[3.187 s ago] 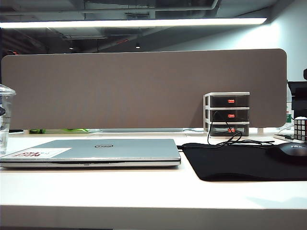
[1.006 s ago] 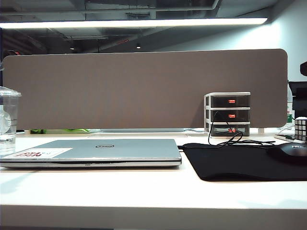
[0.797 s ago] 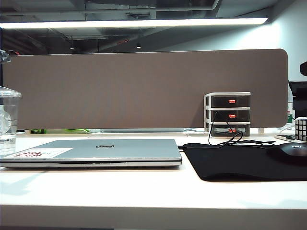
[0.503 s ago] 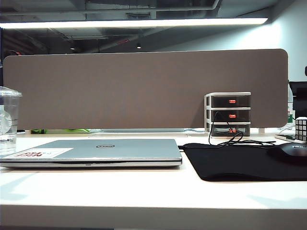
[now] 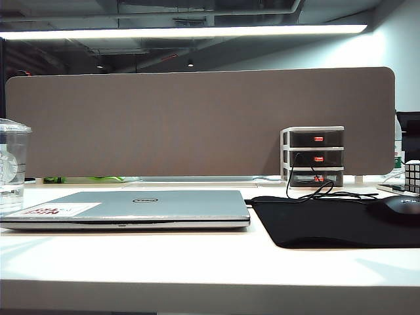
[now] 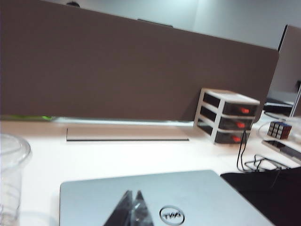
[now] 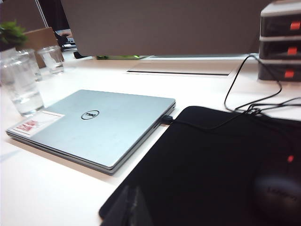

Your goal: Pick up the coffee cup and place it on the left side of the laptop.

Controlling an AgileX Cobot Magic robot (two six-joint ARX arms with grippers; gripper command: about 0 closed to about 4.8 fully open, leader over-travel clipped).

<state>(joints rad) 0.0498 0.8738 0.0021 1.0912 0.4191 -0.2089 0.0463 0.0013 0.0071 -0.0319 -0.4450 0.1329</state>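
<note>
1. My left gripper (image 6: 133,210) is held up in front of the laptop (image 5: 131,207), short of its near edge. I see its two fingertips pressed together with nothing between them.
2. The coffee cup (image 5: 12,165) stands upright on the table (image 5: 197,259), just beside the laptop's left edge and well apart from those fingertips. In the left wrist view it sits off to the side of the lid, clear of the gripper.
3. My right gripper (image 7: 131,207) is held up in front of the black mouse pad (image 5: 335,223), fingertips meeting, holding nothing. The cup is far from it, beyond the laptop.
4. I read a round Dell logo (image 5: 144,200) in the middle of the lid. A white sticker (image 5: 54,210) with red lettering lies on the lid's corner nearest the cup; I cannot make out the words.
5. The cup carries a round pale logo on its side; its design is too faint to read.
6. A black mouse (image 5: 401,206) rests on the pad with pale lettering too blurred to read.
7. A small drawer unit (image 5: 312,156) with red tabs stands at the back by the brown partition (image 5: 197,121).
</note>
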